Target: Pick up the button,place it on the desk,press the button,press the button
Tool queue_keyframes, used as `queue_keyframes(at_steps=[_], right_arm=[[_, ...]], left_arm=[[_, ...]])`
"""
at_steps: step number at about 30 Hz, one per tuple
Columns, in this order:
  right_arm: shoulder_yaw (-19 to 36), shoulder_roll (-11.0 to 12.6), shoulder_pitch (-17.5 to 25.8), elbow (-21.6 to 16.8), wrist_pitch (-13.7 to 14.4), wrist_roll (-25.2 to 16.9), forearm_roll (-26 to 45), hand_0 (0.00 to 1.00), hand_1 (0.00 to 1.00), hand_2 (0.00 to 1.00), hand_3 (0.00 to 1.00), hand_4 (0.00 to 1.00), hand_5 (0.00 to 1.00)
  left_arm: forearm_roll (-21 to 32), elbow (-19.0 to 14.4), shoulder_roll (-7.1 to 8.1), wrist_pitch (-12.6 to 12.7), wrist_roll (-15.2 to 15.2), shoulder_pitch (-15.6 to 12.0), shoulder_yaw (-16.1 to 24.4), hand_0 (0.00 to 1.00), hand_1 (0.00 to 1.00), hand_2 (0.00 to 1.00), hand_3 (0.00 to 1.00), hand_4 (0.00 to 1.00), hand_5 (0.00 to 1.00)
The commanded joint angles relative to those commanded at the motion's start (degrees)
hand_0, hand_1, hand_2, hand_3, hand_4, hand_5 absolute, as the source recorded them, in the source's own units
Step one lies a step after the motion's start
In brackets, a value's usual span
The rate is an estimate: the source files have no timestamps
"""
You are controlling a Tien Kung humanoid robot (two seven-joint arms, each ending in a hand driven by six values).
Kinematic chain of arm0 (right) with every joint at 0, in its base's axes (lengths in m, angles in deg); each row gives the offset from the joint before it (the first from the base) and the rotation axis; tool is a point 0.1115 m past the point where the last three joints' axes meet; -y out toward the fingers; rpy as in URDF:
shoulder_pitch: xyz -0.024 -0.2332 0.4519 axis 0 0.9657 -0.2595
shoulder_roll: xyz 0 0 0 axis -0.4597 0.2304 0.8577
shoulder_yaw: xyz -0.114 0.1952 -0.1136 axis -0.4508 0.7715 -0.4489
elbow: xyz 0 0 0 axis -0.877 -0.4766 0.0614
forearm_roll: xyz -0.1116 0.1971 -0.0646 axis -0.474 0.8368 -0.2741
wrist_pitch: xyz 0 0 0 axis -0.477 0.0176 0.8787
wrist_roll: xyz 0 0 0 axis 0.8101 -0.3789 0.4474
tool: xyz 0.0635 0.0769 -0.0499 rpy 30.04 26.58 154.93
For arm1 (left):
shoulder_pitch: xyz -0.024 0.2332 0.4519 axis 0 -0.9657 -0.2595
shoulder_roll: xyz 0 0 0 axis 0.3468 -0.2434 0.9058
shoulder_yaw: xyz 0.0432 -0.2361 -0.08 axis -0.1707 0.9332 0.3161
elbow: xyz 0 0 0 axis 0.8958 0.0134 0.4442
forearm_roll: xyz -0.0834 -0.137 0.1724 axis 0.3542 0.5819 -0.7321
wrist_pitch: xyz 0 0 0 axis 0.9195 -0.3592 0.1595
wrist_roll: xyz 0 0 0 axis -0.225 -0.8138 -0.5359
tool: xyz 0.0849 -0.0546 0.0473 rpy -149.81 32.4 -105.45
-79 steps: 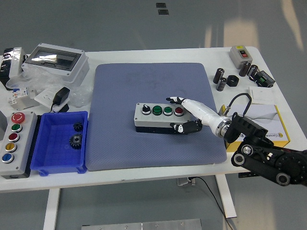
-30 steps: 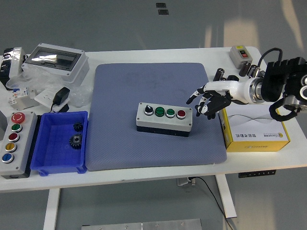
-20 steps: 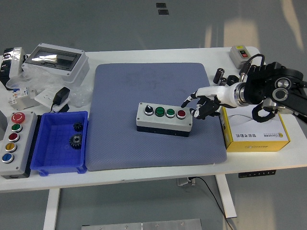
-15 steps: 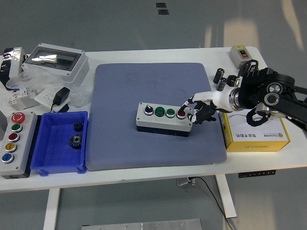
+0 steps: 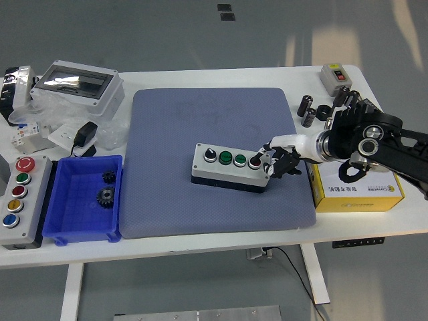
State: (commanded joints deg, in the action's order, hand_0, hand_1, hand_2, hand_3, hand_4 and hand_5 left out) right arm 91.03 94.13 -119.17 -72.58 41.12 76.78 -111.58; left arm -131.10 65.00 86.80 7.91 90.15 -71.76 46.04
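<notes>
A grey button box point(image 5: 231, 165) with a black knob, two green buttons and a red button point(image 5: 255, 161) lies on the blue-grey mat point(image 5: 214, 120) in the middle of the table. My right hand point(image 5: 275, 160) reaches in from the right. Its index finger points down onto the red button at the box's right end, with the other black fingers curled beside the box's right side. The left arm is out of view.
A blue bin point(image 5: 87, 198) with two gears and a larger five-button box point(image 5: 19, 200) sit at the left. A yellow-edged carton point(image 5: 361, 180) lies under my right forearm. Grey enclosures, a plug and small black parts line the table's far edge.
My right hand drew back from the button box, then returned and brought its index finger onto the red button. The button box shifted slightly on the mat.
</notes>
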Motion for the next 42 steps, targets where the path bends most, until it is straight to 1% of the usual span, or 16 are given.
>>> queue_keyframes(at_steps=[4, 7, 9, 13, 17, 18, 19, 24, 25, 26, 30, 31, 35, 36, 37, 42], right_arm=[[5.19, 2.04, 1.86, -2.15, -1.72, -1.46, 2.02, 0.044, 0.093, 0.210, 0.847, 0.127, 0.172], [11.15, 4.09, 5.28, -4.83, -4.48, -3.16, 1.38, 0.040, 0.092, 0.208, 0.843, 0.127, 0.172], [15.62, 4.17, 8.22, -6.70, -5.86, -4.72, -0.91, 0.040, 0.092, 0.208, 0.843, 0.127, 0.172], [24.56, -0.12, 15.70, -10.29, -7.21, -9.03, -5.86, 0.041, 0.090, 0.207, 0.831, 0.132, 0.174], [33.50, -6.68, 24.37, -11.48, -8.75, -14.81, -4.65, 0.041, 0.090, 0.207, 0.831, 0.132, 0.174], [35.56, -8.21, 26.39, -11.18, -8.95, -16.23, -3.53, 0.041, 0.090, 0.207, 0.831, 0.132, 0.174], [37.97, -9.92, 28.70, -10.52, -9.22, -17.90, -2.07, 0.043, 0.081, 0.222, 0.798, 0.304, 0.356], [48.99, -16.76, 38.30, -5.82, -11.40, -25.29, 6.11, 0.043, 0.081, 0.222, 0.798, 0.304, 0.356], [51.05, -17.71, 39.86, -4.86, -11.53, -26.44, 7.60, 0.039, 0.095, 0.298, 0.747, 0.392, 0.391], [53.46, -18.58, 41.56, -3.79, -11.58, -27.69, 9.28, 0.039, 0.095, 0.298, 0.747, 0.392, 0.391], [61.69, -20.85, 47.04, 0.80, -11.71, -31.09, 15.23, 0.039, 0.095, 0.298, 0.747, 0.392, 0.391], [63.24, -21.30, 47.94, 1.97, -11.55, -31.59, 16.62, 0.032, 0.114, 0.373, 0.726, 0.424, 0.390], [68.57, -22.82, 48.99, 7.05, -9.74, -33.79, 22.79, 0.032, 0.114, 0.373, 0.726, 0.424, 0.390], [69.20, -23.10, 48.92, 8.28, -9.10, -34.35, 24.43, 0.032, 0.114, 0.373, 0.726, 0.424, 0.390], [69.47, -23.31, 48.86, 9.40, -8.61, -34.81, 25.96, 0.052, 0.146, 0.548, 0.726, 0.467, 0.375], [67.06, -23.59, 49.26, 11.97, -6.62, -37.42, 33.09, 0.052, 0.146, 0.548, 0.726, 0.467, 0.375]], left_arm=[[0.15, 0.02, -0.10, 0.01, -0.09, -0.11, -0.08, 0.632, 0.570, 0.524, 0.600, 0.635, 0.125], [0.34, 0.06, -0.13, 0.04, -0.18, -0.22, -0.21, 0.632, 0.570, 0.523, 0.600, 0.636, 0.126], [0.42, 0.08, -0.23, 0.05, -0.20, -0.26, -0.37, 0.632, 0.570, 0.523, 0.600, 0.636, 0.126], [0.27, 0.12, -0.84, 0.13, -0.38, -0.30, -0.45, 0.632, 0.570, 0.522, 0.600, 0.637, 0.128], [0.82, 0.14, -1.82, 0.25, -0.83, -0.34, -1.10, 0.632, 0.570, 0.522, 0.600, 0.637, 0.128], [1.03, 0.14, -1.97, 0.29, -0.94, -0.34, -1.28, 0.632, 0.570, 0.522, 0.600, 0.637, 0.128], [1.16, 0.14, -2.11, 0.32, -1.05, -0.38, -1.44, 0.631, 0.570, 0.518, 0.599, 0.637, 0.128], [1.18, 0.15, -2.36, 0.36, -1.26, -0.46, -1.50, 0.631, 0.570, 0.518, 0.599, 0.637, 0.128], [1.14, 0.15, -2.35, 0.34, -1.31, -0.39, -1.46, 0.631, 0.570, 0.519, 0.599, 0.636, 0.129], [1.12, 0.15, -2.33, 0.32, -1.36, -0.30, -1.45, 0.631, 0.570, 0.519, 0.599, 0.636, 0.129], [0.68, 0.15, -2.00, 0.09, -1.46, 0.25, -1.22, 0.631, 0.570, 0.519, 0.599, 0.636, 0.129], [0.42, 0.15, -1.84, 0.03, -1.45, 0.39, -1.04, 0.631, 0.570, 0.520, 0.599, 0.634, 0.130], [0.06, 0.15, -1.38, -0.11, -1.33, 0.66, -0.76, 0.631, 0.570, 0.520, 0.599, 0.634, 0.130], [-0.02, 0.15, -1.30, -0.12, -1.28, 0.64, -0.70, 0.631, 0.570, 0.520, 0.599, 0.634, 0.130], [-0.08, 0.15, -1.24, -0.12, -1.23, 0.61, -0.66, 0.631, 0.570, 0.521, 0.599, 0.633, 0.132], [-0.55, 0.15, -0.85, -0.14, -0.83, 0.20, -0.38, 0.631, 0.570, 0.521, 0.599, 0.633, 0.132]])
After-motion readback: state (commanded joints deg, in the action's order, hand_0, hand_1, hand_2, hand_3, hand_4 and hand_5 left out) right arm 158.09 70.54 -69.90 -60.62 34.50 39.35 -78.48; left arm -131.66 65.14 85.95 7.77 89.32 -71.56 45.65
